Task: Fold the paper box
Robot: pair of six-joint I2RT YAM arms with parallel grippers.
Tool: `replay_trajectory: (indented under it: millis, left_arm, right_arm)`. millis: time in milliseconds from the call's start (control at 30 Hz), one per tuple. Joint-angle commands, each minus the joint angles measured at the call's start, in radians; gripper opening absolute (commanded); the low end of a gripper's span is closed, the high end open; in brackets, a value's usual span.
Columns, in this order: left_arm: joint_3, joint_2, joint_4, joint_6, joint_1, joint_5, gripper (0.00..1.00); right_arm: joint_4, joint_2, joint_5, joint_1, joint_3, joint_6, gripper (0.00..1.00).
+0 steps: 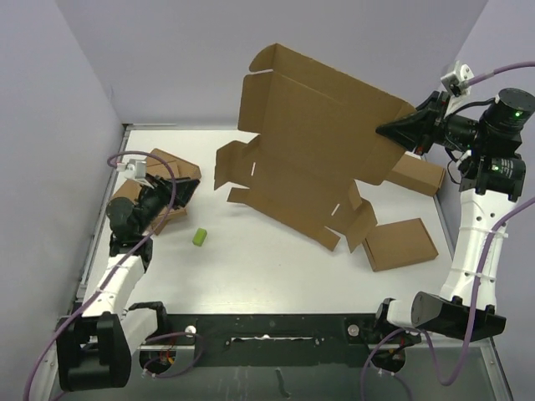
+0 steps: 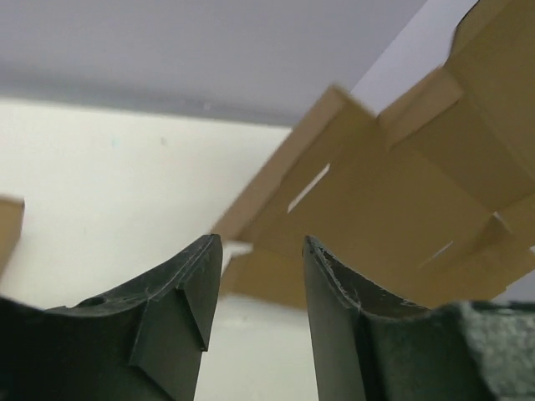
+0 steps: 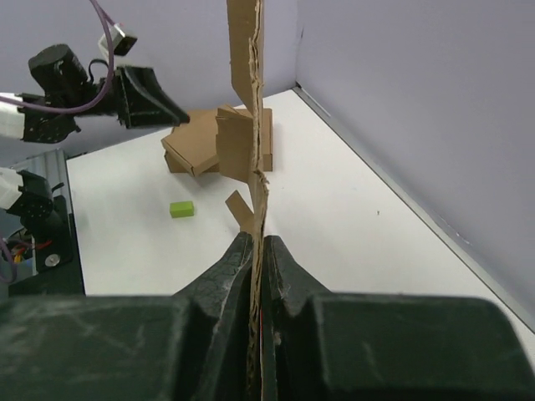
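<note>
counter (image 1: pixel 276 276): white and slick-looking. If a low flap lands on it, I judge the sheet skids rather than creases.
paper box (image 1: pixel 318 159): unfolded and flat, hoisted on a tilt over the far middle of the counter, right corner highest. Low flaps hang near the surface; I cannot tell if they touch. Main risk: one corner carries the whole sheet, so it can sag, swing or pivot in my grip.
right hand (image 3: pixel 257 242): clamped tight on the box's upper right edge, the board seen edge-on between my fingers. The edge looks ragged there. A sharp pull could tear it or let it slip out.
left hand (image 2: pixel 262 251): partly spread, nothing between the fingers, raised over the left of the counter and well apart from the box. With no second hold, any fold would twist the sheet.
flat boxes (image 1: pixel 401 244): lying under the hanging flaps at right; more sit beside my left hand. A flap could snag or shove them.
green block (image 1: pixel 200 238): loose between left hand and box. A reach across could knock it.
</note>
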State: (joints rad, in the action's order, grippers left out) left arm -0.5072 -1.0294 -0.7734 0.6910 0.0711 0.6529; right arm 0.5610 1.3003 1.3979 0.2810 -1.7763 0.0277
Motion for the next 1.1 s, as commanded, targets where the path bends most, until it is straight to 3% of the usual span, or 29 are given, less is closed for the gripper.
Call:
replay_trajectory:
  millis: [0,167,267,500,667,933,1067]
  left_arm:
    - [0.074,0.055,0.255,-0.087,-0.1,-0.157,0.41]
    - [0.103,-0.042,0.242,-0.239,-0.348,-0.362,0.42]
    - [0.096,-0.129,0.154,-0.341,-0.419,-0.427,0.44]
    - [-0.038,-0.389,0.093,-0.406,-0.425,-0.376,0.6]
    - [-0.094,-0.533,-0.06,-0.451,-0.424,-0.344,0.72]
    - [-0.201,-0.735,-0.204,-0.484,-0.422,-0.306,0.73]
    - [-0.231,-0.767,-0.184,-0.481,-0.419,-0.283,0.61]
  right_arm:
    - [-0.081,0.002,-0.056,0.004,0.016,0.071,0.0]
    - [-0.136,-0.004,-0.064,0.0,0.064,0.125,0.0]
    - [-0.118,-0.007,-0.072,0.001,0.07,0.112,0.0]
    - [-0.098,0.005,-0.089,-0.002,0.083,0.105,0.0]
    - [-0.111,0.015,-0.086,-0.005,0.09,0.124,0.0]
    - [-0.122,0.019,-0.088,-0.006,0.102,0.13,0.0]
    - [-0.112,0.024,-0.097,-0.004,0.1,0.119,0.0]
